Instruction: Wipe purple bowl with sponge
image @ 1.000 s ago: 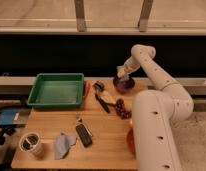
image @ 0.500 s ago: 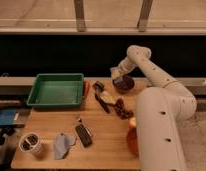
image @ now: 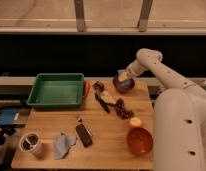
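Note:
The purple bowl (image: 124, 85) sits at the back right of the wooden table (image: 103, 145). My gripper (image: 123, 76) reaches down from the white arm (image: 161, 75) into the bowl's top. A pale yellow piece, likely the sponge (image: 121, 76), shows at the gripper inside the bowl. The bowl's inside is mostly hidden by the gripper.
A green tray (image: 57, 90) stands at the back left. Dark utensils (image: 102, 97), grapes (image: 124, 111), a yellow fruit (image: 135, 121) and an orange bowl (image: 140, 140) lie mid-right. A metal cup (image: 30, 143), a blue cloth (image: 62, 145) and a black device (image: 84, 134) lie in front.
The arm has shifted sideways at about the same height, with the gripper still at the bowl's top. The bowl and other items have not moved.

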You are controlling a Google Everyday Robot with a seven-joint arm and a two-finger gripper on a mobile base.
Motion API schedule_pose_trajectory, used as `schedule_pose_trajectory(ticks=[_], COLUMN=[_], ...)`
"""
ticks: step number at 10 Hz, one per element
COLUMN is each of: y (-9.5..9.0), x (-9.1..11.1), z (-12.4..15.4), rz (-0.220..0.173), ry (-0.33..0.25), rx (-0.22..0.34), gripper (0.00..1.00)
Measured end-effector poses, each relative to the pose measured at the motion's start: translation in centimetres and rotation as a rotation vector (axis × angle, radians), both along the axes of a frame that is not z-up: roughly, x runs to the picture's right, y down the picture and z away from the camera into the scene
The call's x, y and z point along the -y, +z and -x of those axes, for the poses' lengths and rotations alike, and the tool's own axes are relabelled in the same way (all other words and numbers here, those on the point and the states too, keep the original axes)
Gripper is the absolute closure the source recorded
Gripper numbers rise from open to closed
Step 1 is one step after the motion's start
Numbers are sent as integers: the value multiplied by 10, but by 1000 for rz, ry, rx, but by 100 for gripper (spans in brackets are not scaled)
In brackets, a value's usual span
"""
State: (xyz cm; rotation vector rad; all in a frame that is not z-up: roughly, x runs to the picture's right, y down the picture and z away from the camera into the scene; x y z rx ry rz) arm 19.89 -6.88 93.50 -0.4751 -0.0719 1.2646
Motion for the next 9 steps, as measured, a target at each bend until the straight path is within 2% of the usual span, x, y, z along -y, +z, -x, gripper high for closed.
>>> schedule_pose_trajectory(ticks=[3,5,9], y=[4,16,43], x=[2,12,34], z=[-16,-16,14], rz=[2,-2,-11], ry=[31,28,-30], rx=[-50,-65,-40], gripper=[91,91,91])
